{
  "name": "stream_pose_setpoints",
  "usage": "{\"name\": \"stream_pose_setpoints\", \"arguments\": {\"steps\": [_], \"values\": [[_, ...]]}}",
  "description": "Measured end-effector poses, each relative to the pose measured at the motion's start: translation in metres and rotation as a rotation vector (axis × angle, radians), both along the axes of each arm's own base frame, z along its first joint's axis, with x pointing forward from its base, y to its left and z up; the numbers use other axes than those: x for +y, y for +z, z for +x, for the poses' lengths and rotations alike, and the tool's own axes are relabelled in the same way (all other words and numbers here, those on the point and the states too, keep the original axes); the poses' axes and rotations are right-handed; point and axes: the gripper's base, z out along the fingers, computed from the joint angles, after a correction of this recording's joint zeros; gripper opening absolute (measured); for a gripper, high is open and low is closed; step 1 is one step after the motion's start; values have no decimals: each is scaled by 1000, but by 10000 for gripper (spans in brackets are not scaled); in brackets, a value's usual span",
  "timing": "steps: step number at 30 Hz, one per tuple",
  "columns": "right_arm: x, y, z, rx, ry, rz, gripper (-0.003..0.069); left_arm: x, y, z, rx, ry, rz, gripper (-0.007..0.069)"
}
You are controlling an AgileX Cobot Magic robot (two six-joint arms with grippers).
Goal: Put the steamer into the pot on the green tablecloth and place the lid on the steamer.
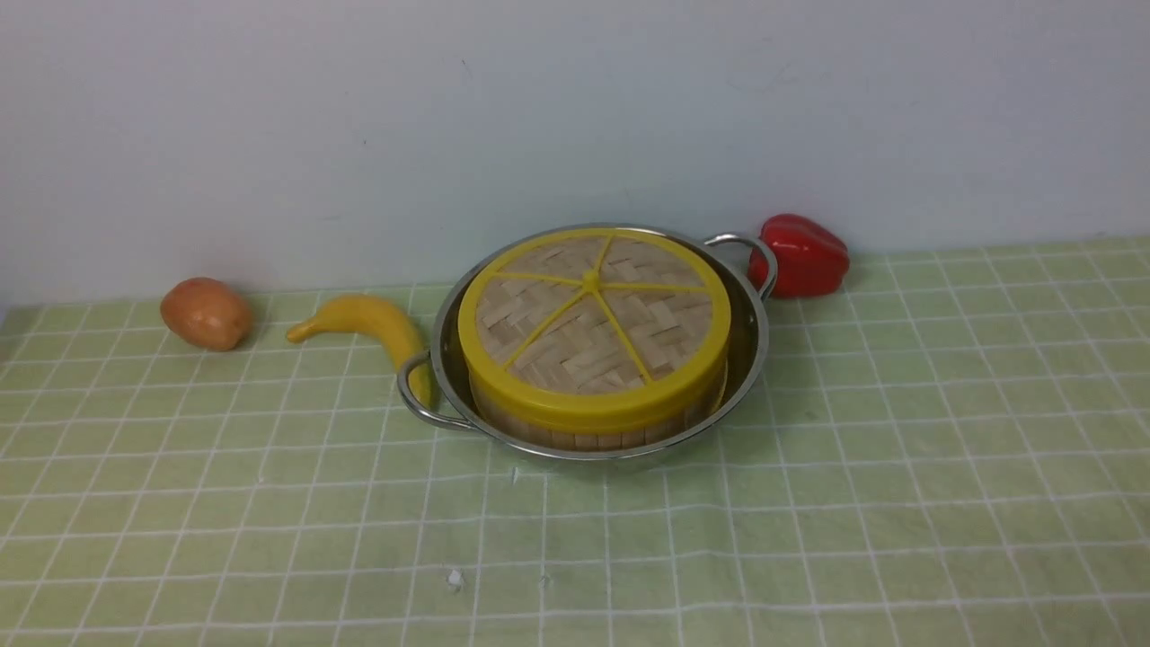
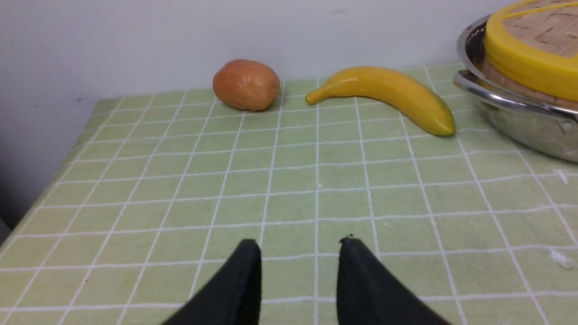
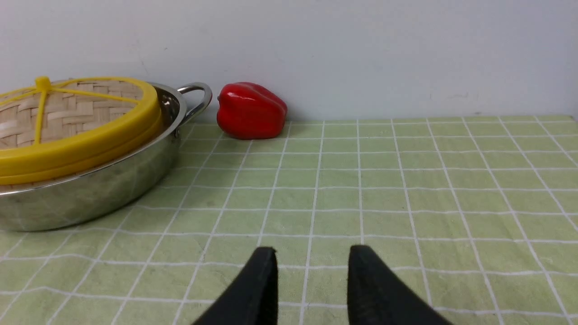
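Front view: lid point(image 1: 593, 310) caps steamer point(image 1: 593, 431) inside pot point(image 1: 750, 346) on green tablecloth point(image 1: 898, 467); left gripper point(image 2: 300, 253) and right gripper point(image 3: 311, 259) both hover with jaws parted, empty, above the cloth.

The near half of the green tablecloth point(image 1: 809, 539) is free, so a gripper can pass there from either side. The pot point(image 1: 755, 359) stands in the middle toward the back, filled by the steamer point(image 1: 593, 433) with the lid point(image 1: 588, 314) on it. A banana point(image 1: 373, 322) touches its left handle, a potato point(image 1: 206, 312) lies further left, and a red pepper point(image 1: 804, 254) sits just behind the right handle, so the back strip is crowded.
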Motion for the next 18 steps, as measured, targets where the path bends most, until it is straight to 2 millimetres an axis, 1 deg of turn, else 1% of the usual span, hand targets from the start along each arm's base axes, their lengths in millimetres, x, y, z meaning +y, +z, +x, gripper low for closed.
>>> {"name": "stream_pose_setpoints", "arguments": {"steps": [4,18], "values": [[0,0,0,0,0,0,240,0,0,0,-2,0,0,243],[0,0,0,0,0,0,240,0,0,0,-3,0,1,243]]}}
